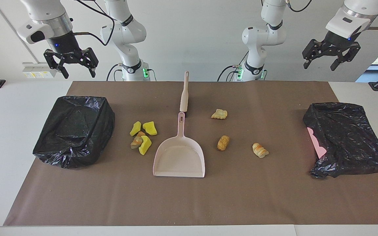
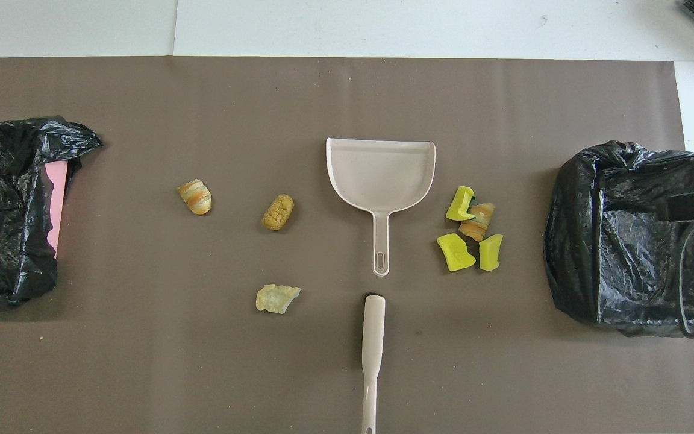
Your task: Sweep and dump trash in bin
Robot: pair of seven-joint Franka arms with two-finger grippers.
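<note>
Brown paper matting [image 1: 274,196] covers the white bench [image 1: 5,131]; pale walls enclose the room, with a window at the left arm's end.

**End effector state.** The left end effector [image 1: 330,64] hangs high over the left arm's end of the bench, jaws open and empty. The right end effector [image 1: 75,67] hangs high over the right arm's end, above the black-bagged bin [image 1: 74,129], jaws open and empty. Both arms wait.

**Task items.** The dustpan [image 1: 179,157] lies mid-bench, handle toward the robots. The brush [image 1: 184,93] lies just nearer the robots, in line with that handle. A cluster of trash [image 1: 142,137], yellow sponge chunks and one bread-like lump, lies between the dustpan and the bin. Three bread-like lumps [image 1: 223,143] lie spread out toward the left arm's end. A second bagged bin [image 1: 346,137] sits at that end, a pink wall showing at its side.

**Hazards (judgement).**
- The brush handle is thin and lies flat; a shallow grasp may let it slip or twist.
- Light sponge chunks may roll or bounce past the dustpan lip if swept fast.
- An unheld dustpan may slide on the paper under brush pressure.
- Loose bag folds may snag the dustpan or deflect the dump.
- The paper may wrinkle under dragging.
</note>
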